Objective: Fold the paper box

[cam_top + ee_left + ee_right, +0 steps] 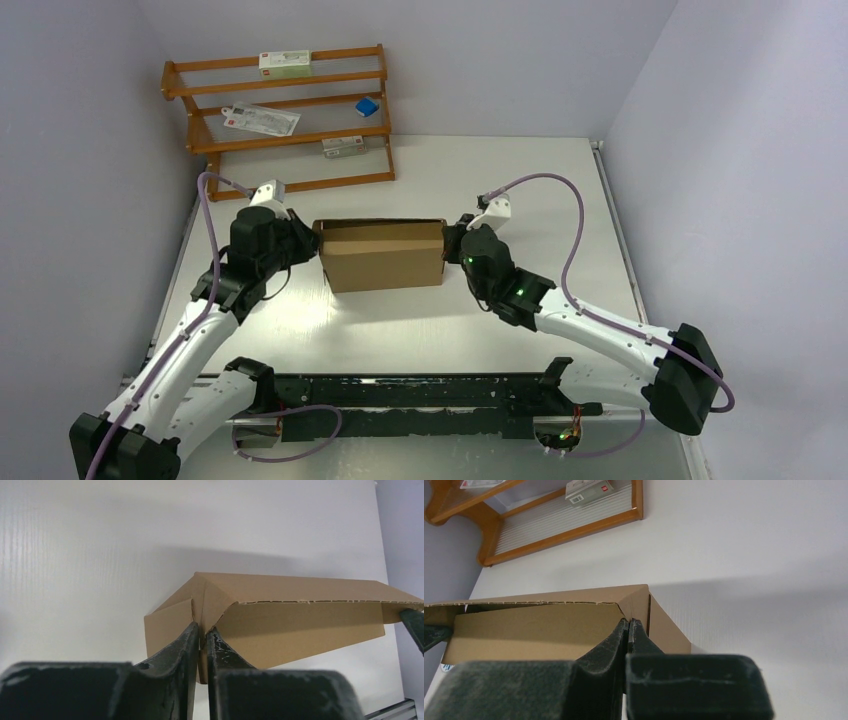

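The paper box (385,255) is plain brown cardboard, held partly formed in the air above the middle of the table between my two arms. My left gripper (312,243) is shut on the box's left end wall; the left wrist view shows the cardboard (280,615) pinched between the fingers (202,630). My right gripper (452,246) is shut on the box's right end wall; the right wrist view shows its fingers (629,625) closed on the cardboard edge (539,625). The box's top flap leans over the body.
A wooden rack (285,115) stands at the back left against the wall, holding small white cartons (285,63) and a blue object (367,106). The rack's lower shelf also shows in the right wrist view (559,520). The arm mounting rail (420,395) runs along the near edge.
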{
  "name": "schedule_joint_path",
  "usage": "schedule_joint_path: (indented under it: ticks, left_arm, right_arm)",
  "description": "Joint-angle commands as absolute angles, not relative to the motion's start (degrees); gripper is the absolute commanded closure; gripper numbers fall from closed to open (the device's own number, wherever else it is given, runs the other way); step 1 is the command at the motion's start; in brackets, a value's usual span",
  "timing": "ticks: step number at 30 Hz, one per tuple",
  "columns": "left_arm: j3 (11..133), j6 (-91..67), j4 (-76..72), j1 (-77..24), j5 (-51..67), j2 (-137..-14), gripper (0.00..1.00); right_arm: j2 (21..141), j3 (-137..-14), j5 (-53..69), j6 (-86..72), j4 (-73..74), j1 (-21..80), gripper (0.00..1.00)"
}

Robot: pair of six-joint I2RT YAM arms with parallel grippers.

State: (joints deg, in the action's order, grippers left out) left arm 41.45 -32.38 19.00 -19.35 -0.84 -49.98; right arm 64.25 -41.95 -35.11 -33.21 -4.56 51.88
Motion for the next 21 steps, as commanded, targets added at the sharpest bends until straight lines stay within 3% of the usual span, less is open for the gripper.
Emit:
schedule_joint_path:
  ticks: [1, 3, 10, 17, 21]
  left_arm:
    - [39.42, -32.77, 28.04, -19.61, 1.86, -50.53, 0.79]
    - [40.73, -32.26, 29.19, -19.58, 1.13, -50.31, 0.71]
    - [46.19, -30.99, 33.73, -19.6, -0.69, -47.76, 0.44]
    - [53.67, -29.7, 36.98, -19.6, -1.12, -48.17, 0.36]
    - [57.47, -28.73, 37.41, -19.6, -2.62, -49.61, 0.33]
  right_arm:
    - [65.27, -39.38, -31.44, -32.53, 3.38, 52.2, 1.0]
    - [64.34, -40.15, -31.94, -32.07, 4.21, 52.2, 0.95]
    - [60.6, -43.59, -32.24, -30.08, 7.3, 52.13, 0.61]
    - [59.7, -49.3, -31.09, -29.02, 10.47, 51.93, 0.38]
    - [59.84, -52.46, -31.38, -28.16, 10.13, 51.73, 0.35]
